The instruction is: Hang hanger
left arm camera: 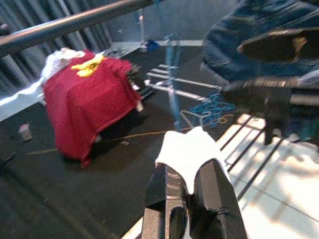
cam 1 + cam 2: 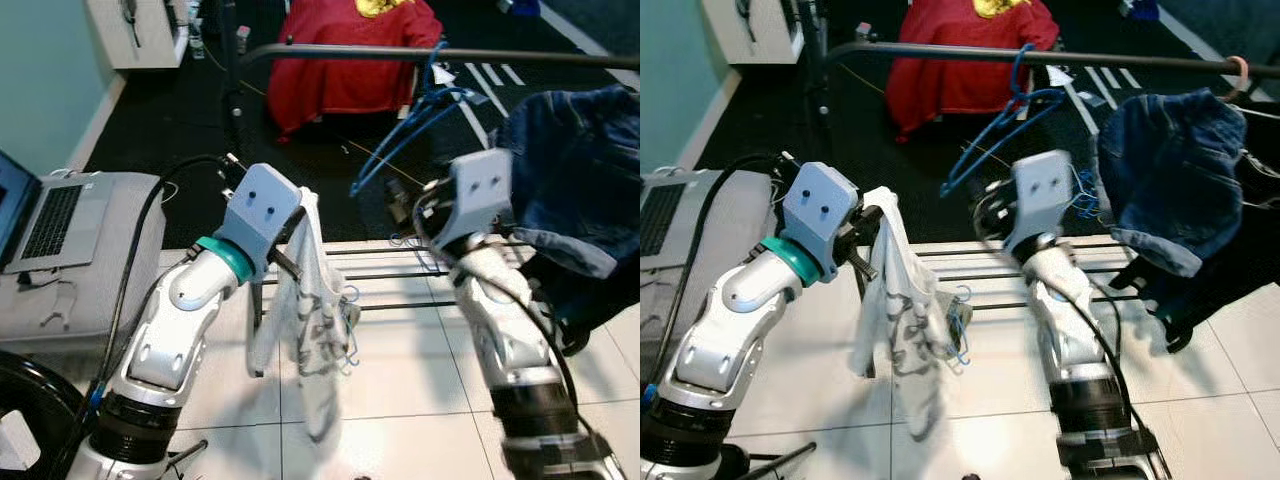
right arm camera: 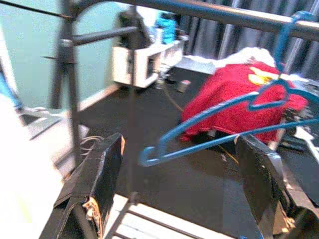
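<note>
Blue hanger (image 2: 992, 141), hooked on dark rail (image 2: 940, 52).
Right tool (image 3: 182, 191) spread wide just below it, touching nothing; left tool (image 1: 187, 199) clamps white cloth (image 2: 902, 310); denim garment (image 2: 1170, 170) hangs alongside.

Left gripper (image 1: 192, 196) clamped, right gripper (image 3: 179, 189) agape.

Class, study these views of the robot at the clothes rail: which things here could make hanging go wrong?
1. The blue hanger hangs tilted on the rail, and the open right gripper could knock it off.
2. The white garment dangles from the left gripper, pinched by one edge, and could slip.
</note>
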You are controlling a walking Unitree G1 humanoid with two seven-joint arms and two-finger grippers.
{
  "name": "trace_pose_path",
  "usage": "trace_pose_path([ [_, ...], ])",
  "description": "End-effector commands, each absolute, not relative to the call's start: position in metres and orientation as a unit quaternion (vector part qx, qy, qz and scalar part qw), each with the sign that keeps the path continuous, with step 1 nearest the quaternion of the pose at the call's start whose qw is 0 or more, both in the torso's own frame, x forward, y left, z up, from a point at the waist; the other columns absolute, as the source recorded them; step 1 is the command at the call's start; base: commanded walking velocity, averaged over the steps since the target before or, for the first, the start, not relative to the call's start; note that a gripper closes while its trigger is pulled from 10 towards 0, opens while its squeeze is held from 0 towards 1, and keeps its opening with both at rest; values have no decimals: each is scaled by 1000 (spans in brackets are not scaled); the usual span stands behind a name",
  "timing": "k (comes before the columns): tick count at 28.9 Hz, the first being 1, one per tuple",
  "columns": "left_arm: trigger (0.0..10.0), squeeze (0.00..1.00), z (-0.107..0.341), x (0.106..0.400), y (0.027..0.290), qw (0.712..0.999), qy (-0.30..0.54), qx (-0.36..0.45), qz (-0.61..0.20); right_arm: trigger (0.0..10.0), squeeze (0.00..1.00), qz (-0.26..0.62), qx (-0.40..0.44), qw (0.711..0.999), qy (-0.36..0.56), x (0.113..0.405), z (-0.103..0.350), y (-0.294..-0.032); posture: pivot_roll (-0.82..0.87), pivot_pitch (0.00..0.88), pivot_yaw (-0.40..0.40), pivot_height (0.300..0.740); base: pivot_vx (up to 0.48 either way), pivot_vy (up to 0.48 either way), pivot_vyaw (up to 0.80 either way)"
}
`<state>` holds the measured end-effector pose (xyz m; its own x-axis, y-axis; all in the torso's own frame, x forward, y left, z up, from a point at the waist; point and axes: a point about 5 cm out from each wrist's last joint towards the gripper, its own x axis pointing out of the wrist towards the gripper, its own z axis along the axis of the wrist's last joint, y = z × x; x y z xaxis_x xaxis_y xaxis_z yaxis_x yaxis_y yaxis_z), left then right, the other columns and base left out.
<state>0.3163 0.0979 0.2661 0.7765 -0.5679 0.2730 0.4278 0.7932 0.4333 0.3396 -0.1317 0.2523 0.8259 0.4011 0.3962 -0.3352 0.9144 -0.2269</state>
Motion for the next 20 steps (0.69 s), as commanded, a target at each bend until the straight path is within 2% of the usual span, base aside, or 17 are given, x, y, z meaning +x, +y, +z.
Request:
trace_pose_path([
  [1,10000,0,276,311,94,914,-228,174,-288,10000,0,246,-100,940,-214,325,246,-131,-135,166,66,740,0,0,0],
  [2,10000,0,276,311,94,914,-228,174,-288,10000,0,246,-100,940,-214,325,246,-131,-135,166,66,740,0,0,0],
  [4,10000,0,283,308,93,900,-247,168,-316,10000,0,314,-135,926,-162,304,221,-137,-158,156,61,740,0,0,0],
  [8,10000,0,289,302,91,886,-258,160,-351,10000,0,316,-158,927,-125,299,198,-146,-155,153,60,740,0,0,0],
  [10,10000,0,295,294,91,869,-266,140,-393,10000,0,307,-178,929,-104,299,180,-152,-154,150,60,740,0,0,0],
  [11,10000,0,298,290,94,853,-269,140,-425,10000,0,326,-199,920,-87,298,171,-151,-147,144,58,740,0,0,0],
  [20,10000,0,297,288,99,820,-273,186,-466,10000,0,351,-272,894,-56,294,169,-166,-151,138,49,740,0,0,0],
])
